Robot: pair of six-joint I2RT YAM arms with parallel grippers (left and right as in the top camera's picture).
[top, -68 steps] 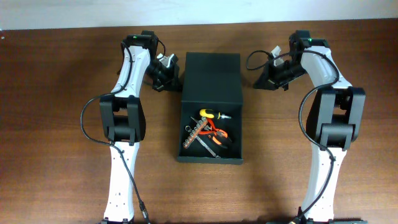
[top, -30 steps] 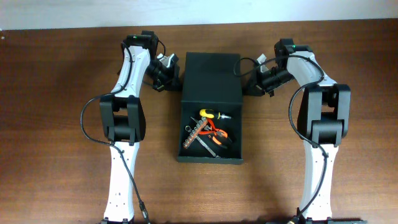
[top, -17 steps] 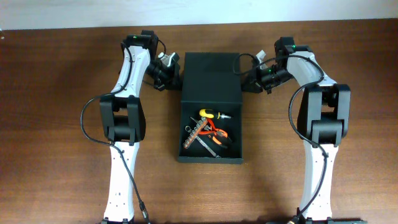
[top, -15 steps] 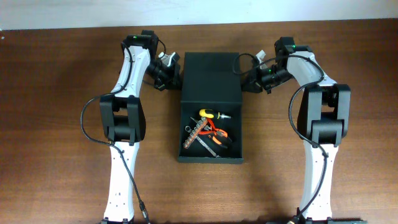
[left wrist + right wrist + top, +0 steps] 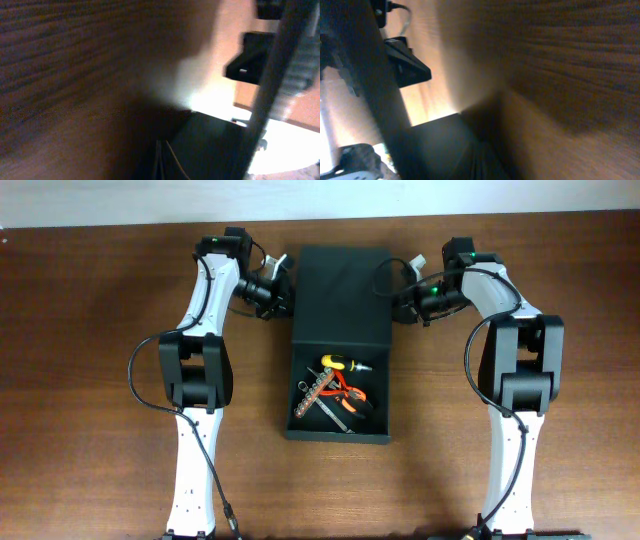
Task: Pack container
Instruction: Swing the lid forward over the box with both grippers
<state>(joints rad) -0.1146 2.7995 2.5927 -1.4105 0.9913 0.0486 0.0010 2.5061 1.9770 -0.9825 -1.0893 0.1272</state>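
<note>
The container (image 5: pixel 336 436) is a dark box in the middle of the table. It is open and holds a yellow-handled screwdriver (image 5: pixel 340 363), red pliers (image 5: pixel 352 396) and a bit strip (image 5: pixel 312 392). The flap lid (image 5: pixel 340 295) is open behind the box and is raised off the table. My left gripper (image 5: pixel 281 287) is at the lid's left edge and my right gripper (image 5: pixel 398 298) is at its right edge; both appear shut on it. The wrist views are blurred and show the dark lid, left (image 5: pixel 210 145) and right (image 5: pixel 437 145), against the wood, and dark parts of the other gripper across it; the fingers are not distinct.
The brown wooden table (image 5: pixel 90 380) stretches to both sides of the box. A pale wall strip (image 5: pixel 320 198) runs along the far edge. Both arm bases stand at the near edge.
The right gripper moved left to the lid's right edge. In the last half second the lid rose and its far edge swung back, with both grippers shifting up along it.
</note>
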